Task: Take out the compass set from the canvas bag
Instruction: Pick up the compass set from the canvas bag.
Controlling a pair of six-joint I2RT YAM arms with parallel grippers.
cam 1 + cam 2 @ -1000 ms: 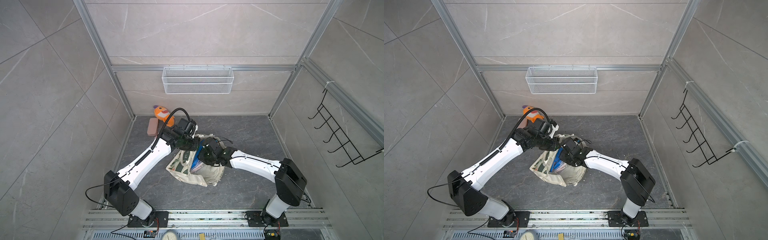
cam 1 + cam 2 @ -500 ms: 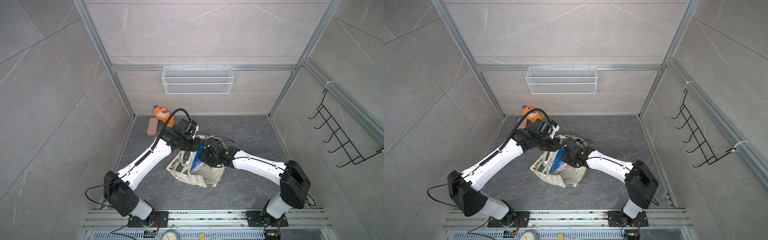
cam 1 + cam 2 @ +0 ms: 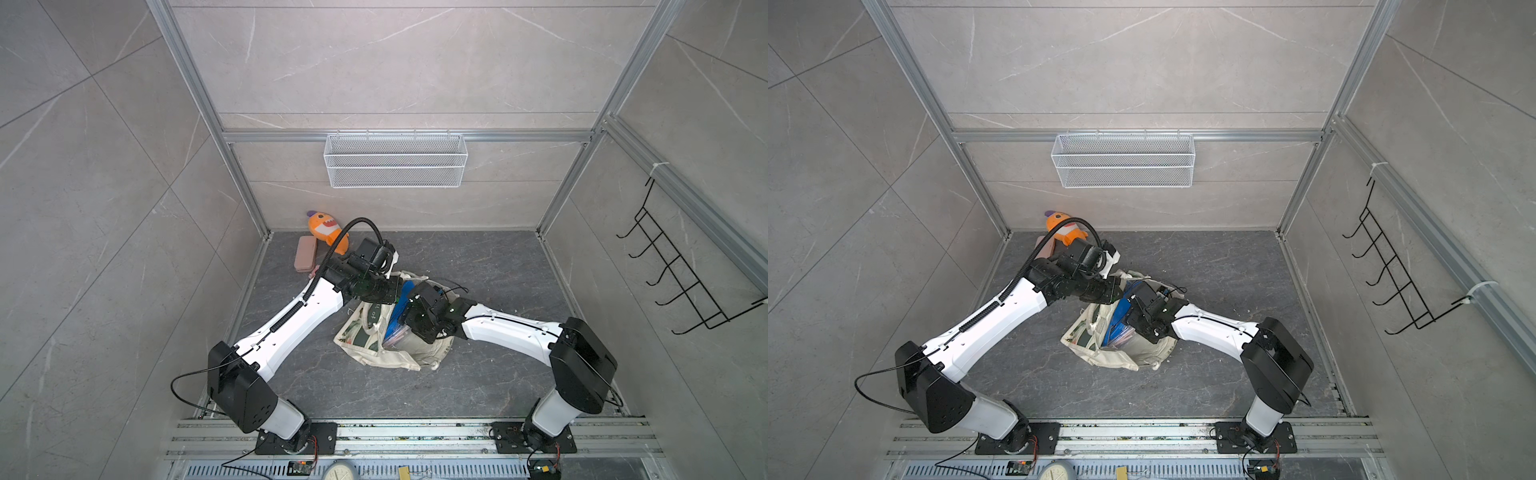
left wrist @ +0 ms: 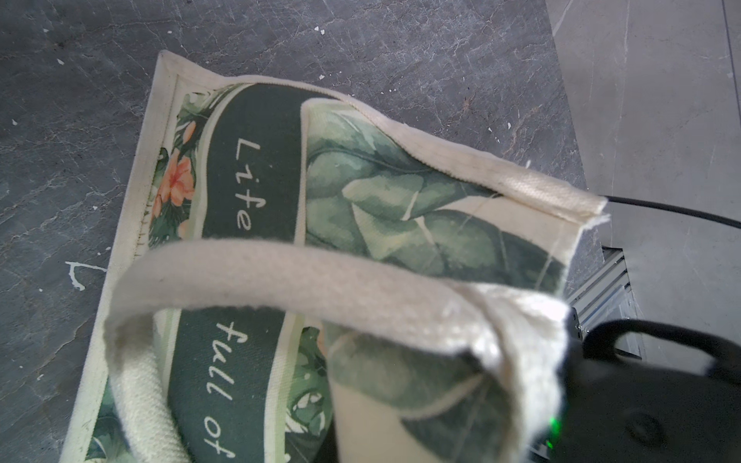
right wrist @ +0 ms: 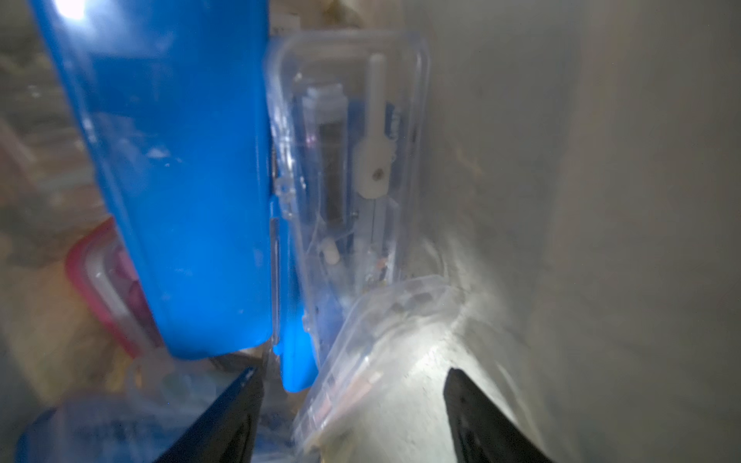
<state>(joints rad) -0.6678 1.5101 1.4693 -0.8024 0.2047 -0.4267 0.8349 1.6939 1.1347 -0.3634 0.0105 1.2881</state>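
The compass set is inside the canvas bag, not yet out. In the right wrist view it is a clear hard case, standing on edge between a blue box and the cloth wall of the bag. Your right fingers are down in the bag mouth, spread wide, and they clamp nothing; a thin clear packet lies between them & the case. Your left fingers are fully closed, and as far as I can judge they pinch the bag's rim cloth to hold the mouth up. I think the case will be light and stiff, but it is smooth plastic, so it can slip, and the lid may pop if you squeeze hard at the middle. Best place to take hold, imo: the near short end, one finger on each flat face, approx. where the blue edge shows. Take care not to catch the packet or the blue box together w/ it. The bag is soft and lies on the bench, so it may follow upward when you lift.
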